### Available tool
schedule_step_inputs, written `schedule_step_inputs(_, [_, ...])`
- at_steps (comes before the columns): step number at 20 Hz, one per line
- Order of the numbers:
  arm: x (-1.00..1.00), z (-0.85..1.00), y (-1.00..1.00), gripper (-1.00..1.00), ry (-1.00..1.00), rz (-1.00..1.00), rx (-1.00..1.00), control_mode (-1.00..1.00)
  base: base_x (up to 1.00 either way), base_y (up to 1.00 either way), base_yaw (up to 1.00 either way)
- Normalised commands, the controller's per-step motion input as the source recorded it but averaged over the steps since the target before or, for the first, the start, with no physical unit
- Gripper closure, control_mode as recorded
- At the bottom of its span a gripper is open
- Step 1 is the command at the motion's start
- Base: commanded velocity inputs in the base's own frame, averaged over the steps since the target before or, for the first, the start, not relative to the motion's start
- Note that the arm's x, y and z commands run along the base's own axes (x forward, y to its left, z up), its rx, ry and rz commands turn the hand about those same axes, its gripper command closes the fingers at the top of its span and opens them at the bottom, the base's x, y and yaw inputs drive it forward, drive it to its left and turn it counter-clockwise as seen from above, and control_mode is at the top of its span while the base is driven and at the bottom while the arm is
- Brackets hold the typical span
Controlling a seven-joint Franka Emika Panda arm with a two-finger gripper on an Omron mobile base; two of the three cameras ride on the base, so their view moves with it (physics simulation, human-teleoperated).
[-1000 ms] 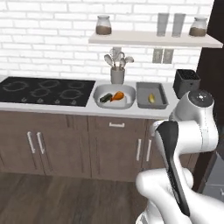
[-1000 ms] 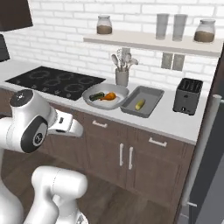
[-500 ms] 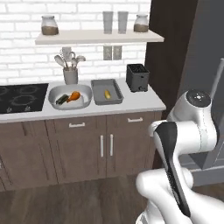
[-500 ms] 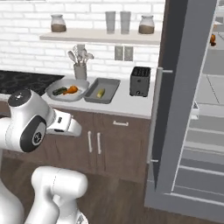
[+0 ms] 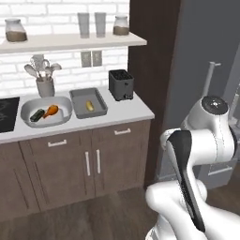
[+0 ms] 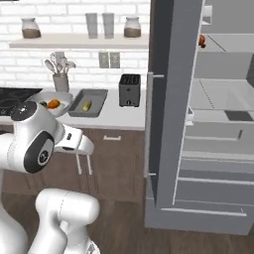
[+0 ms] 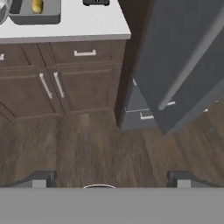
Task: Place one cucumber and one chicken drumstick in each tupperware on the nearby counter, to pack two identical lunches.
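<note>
**Two lunch boxes half packed as arm faces the open fridge**

From my remote seat, the counter (image 5: 117, 115) runs along the brick wall and ends at a tall dark panel beside the grey refrigerator (image 6: 171, 124), whose door stands open on pale shelves. Just right of the black cooktop sits the pale rounded tupperware (image 5: 28, 108), holding the dark green cucumber (image 5: 37, 115) and the orange chicken drumstick (image 5: 51, 110) side by side, the cucumber to the left. Just beside it to the right lies the grey rectangular tray (image 5: 79, 98) with the paler yellow-green cucumber (image 5: 89, 106) alone near its middle. A black toaster (image 5: 121, 84) stands near the counter's right end, and a utensil holder (image 5: 45, 86) stands at the back edge behind the basin. High on a refrigerator shelf, at its left end, I can make out a small reddish-brown object (image 6: 202, 40), too small to identify with confidence.

In the hand view the gripper (image 7: 109, 178) points down at the wooden floor in front of the cabinets, its two fingertips (image 7: 39, 179) spread wide apart with nothing between them. The grey tray and its pale cucumber sit at the top left corner of that view.
</note>
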Motion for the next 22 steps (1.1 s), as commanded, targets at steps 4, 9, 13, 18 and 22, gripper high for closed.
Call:
schedule_step_inputs(4, [0.0, 0.0, 0.0, -1.0, 0.0, 0.0, 0.0, 1.0, -0.21, 0.06, -1.0])
schedule_step_inputs(9, [0.0, 0.0, 0.0, -1.0, 0.0, 0.0, 0.0, 1.0, -0.14, 0.03, -1.0])
schedule_step_inputs(13, [0.0, 0.0, 0.0, -1.0, 0.0, 0.0, 0.0, 1.0, -0.07, 0.0, -1.0])
schedule_step_inputs(18, [0.0, 0.0, 0.0, -1.0, 0.0, 0.0, 0.0, 1.0, -0.07, -0.1, -0.96])
schedule_step_inputs(22, [0.0, 0.0, 0.0, -1.0, 0.0, 0.0, 0.0, 1.0, 0.86, -0.71, -0.3])
